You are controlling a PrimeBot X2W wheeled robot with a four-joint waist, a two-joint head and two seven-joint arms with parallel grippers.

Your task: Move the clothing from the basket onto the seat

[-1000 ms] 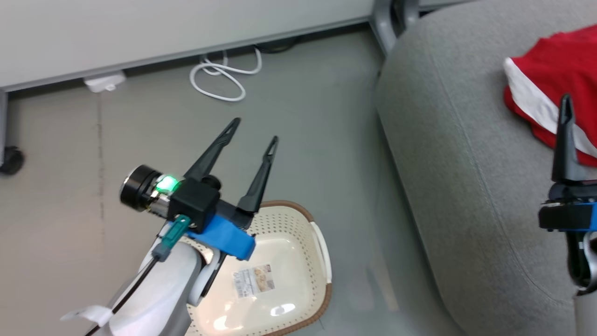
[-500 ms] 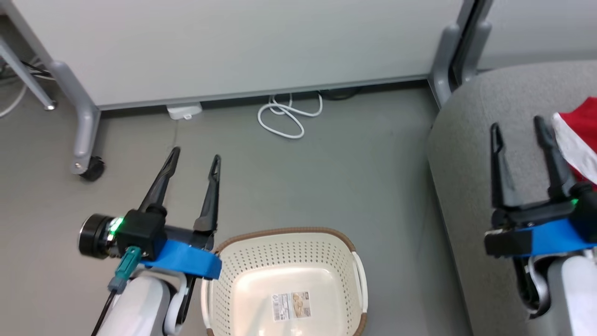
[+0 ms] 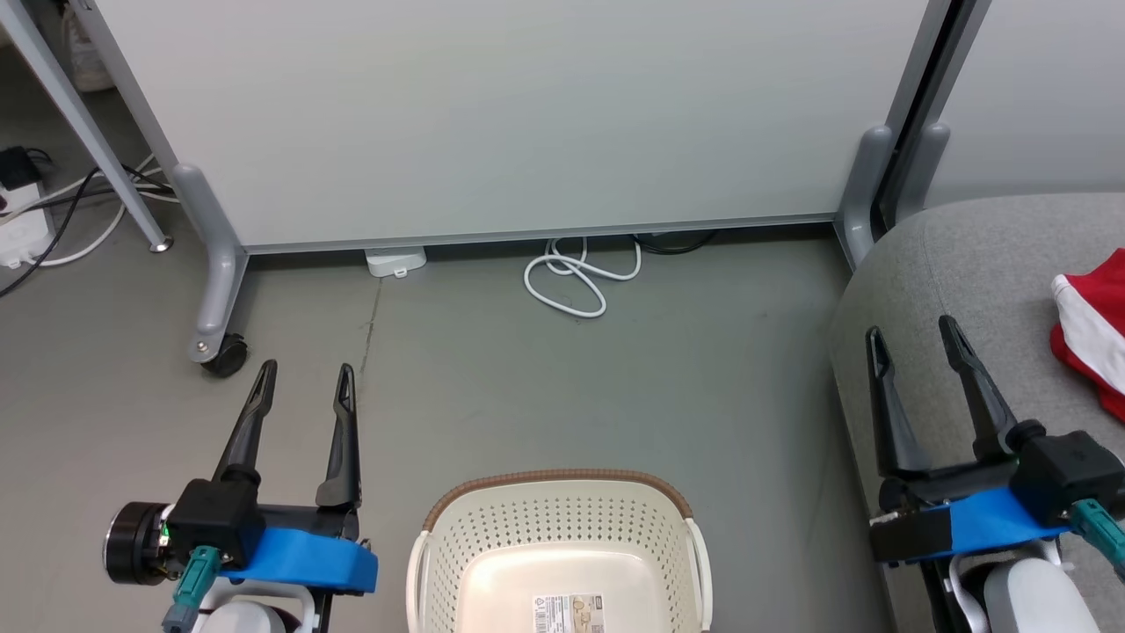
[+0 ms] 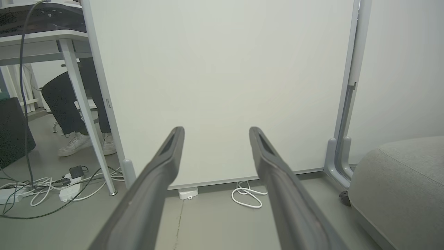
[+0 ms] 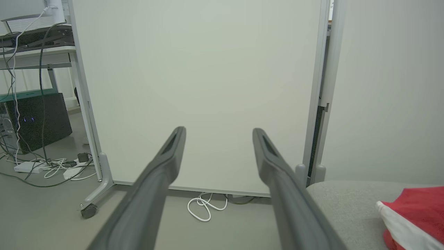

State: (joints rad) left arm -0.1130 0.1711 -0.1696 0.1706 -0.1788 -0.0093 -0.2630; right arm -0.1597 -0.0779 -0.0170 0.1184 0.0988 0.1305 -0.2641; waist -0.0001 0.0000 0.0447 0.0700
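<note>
**Head view**
- Left gripper (image 3: 307, 369): seen at the lower left, above the floor (image 3: 615, 378). Its two fingers are spread apart and nothing is held. The arm behind it is cut off by the bottom edge.
- Right gripper (image 3: 910, 330): seen at the lower right, over the sofa's left edge. Its fingers are parted and nothing is between them.
- Basket (image 3: 554, 479): set on the floor between the two grippers, at bottom centre. Only its far rim and part of its inside are shown. A printed label (image 3: 569, 608) is seen on its bottom, and the near half is cut off.
- Sofa (image 3: 958, 264): seen at the right, with only its left end in frame.
- Garment (image 3: 1090, 338): red with a white stripe, laid on the sofa near its left end. Most of it is cut off by the right edge.
- Panel (image 3: 527, 114): stood across the back on a caster (image 3: 224, 356). A white cable (image 3: 576, 277) is coiled at its foot.

**Left wrist view**
- Fingers (image 4: 156, 180): held wide apart and empty, pointed at the panel.
- Sofa: one corner is shown at the lower right.
- Person (image 4: 74, 104): dark trouser legs and white shoes are glimpsed under a desk (image 4: 41, 34) at the left. The rest is hidden by the desk and the panel.
- Power strip (image 4: 67, 175): laid among tangled leads, with details too small to be read.

**Right wrist view**
- Fingers (image 5: 284, 187): likewise apart and empty.
- Garment: a red and white edge is seen on the sofa in the lower right corner, cut off there.
- Computer case (image 5: 38, 118): dark, stood on the floor at the left, partly hidden by cables.
</note>
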